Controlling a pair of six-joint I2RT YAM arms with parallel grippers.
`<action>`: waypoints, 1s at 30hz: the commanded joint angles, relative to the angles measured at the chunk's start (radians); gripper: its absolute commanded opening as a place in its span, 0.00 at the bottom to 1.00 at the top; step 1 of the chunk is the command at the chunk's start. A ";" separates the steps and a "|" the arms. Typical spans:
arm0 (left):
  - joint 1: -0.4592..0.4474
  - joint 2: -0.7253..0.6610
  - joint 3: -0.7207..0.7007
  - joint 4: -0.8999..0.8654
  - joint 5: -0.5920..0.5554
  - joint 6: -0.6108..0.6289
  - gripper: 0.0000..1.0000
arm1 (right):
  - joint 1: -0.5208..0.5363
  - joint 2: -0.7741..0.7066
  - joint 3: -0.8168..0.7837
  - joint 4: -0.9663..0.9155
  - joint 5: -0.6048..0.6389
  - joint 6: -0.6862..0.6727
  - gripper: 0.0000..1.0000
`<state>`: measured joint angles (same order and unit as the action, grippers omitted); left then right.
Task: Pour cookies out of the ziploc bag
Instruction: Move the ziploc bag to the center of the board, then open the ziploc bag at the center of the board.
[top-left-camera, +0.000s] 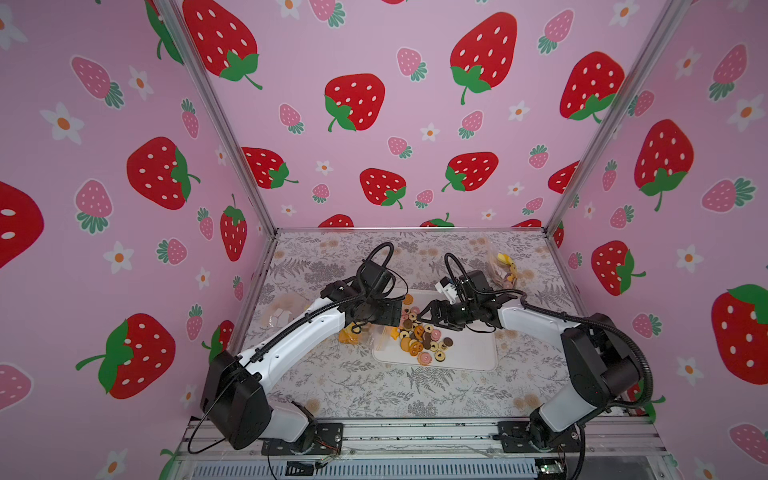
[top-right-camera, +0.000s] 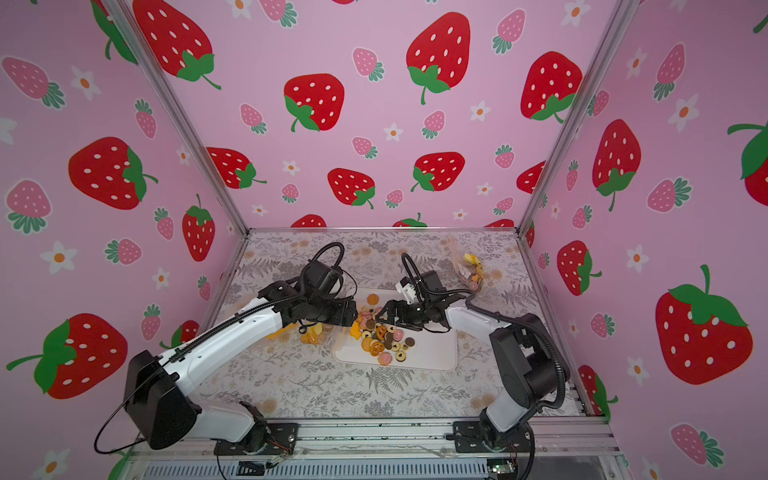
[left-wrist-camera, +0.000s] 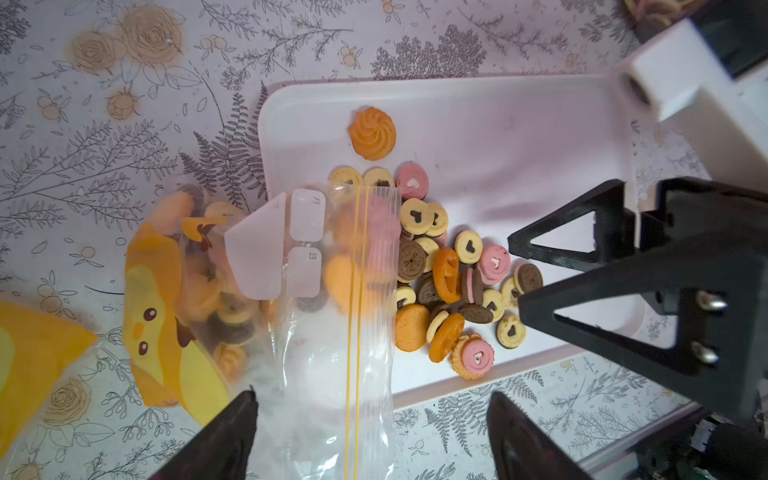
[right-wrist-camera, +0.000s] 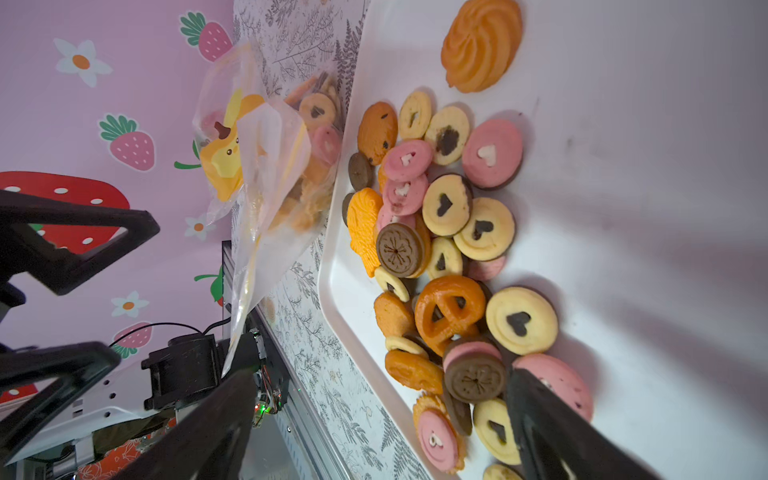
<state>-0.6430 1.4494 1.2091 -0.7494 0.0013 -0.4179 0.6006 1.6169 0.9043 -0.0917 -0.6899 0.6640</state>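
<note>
A clear ziploc bag (left-wrist-camera: 291, 291) with a yellow zip line and a duck print lies flat, its mouth over the left edge of a white tray (left-wrist-camera: 519, 137). Several cookies (left-wrist-camera: 453, 270) in tan, orange, brown and pink lie heaped on the tray at the bag's mouth, and more show inside the bag. My left gripper (left-wrist-camera: 372, 399) is open, its fingers either side of the bag's clear mouth end. My right gripper (right-wrist-camera: 380, 382) is open over the near end of the cookie heap. In both top views the two grippers (top-left-camera: 399, 318) (top-left-camera: 419, 318) face each other over the cookies (top-left-camera: 419, 336).
An orange swirl biscuit (left-wrist-camera: 372, 133) lies alone farther up the tray. A second bag with yellow contents (top-left-camera: 505, 266) stands at the back right. A third bag with pale blocks (top-left-camera: 278, 313) lies at the left, partly under my left arm. The pink walls enclose the table.
</note>
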 joint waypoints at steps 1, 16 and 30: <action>-0.021 0.051 0.056 -0.108 -0.094 0.021 0.79 | -0.006 -0.035 -0.025 0.047 0.024 -0.018 0.97; -0.064 0.113 0.052 -0.110 -0.142 0.039 0.70 | -0.039 -0.045 -0.107 0.117 -0.006 0.004 0.98; -0.064 0.141 0.053 -0.085 -0.142 0.052 0.67 | -0.045 -0.012 -0.119 0.155 -0.022 0.036 0.98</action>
<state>-0.7044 1.5795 1.2411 -0.8280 -0.1234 -0.3733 0.5617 1.6001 0.7982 0.0372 -0.6964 0.6857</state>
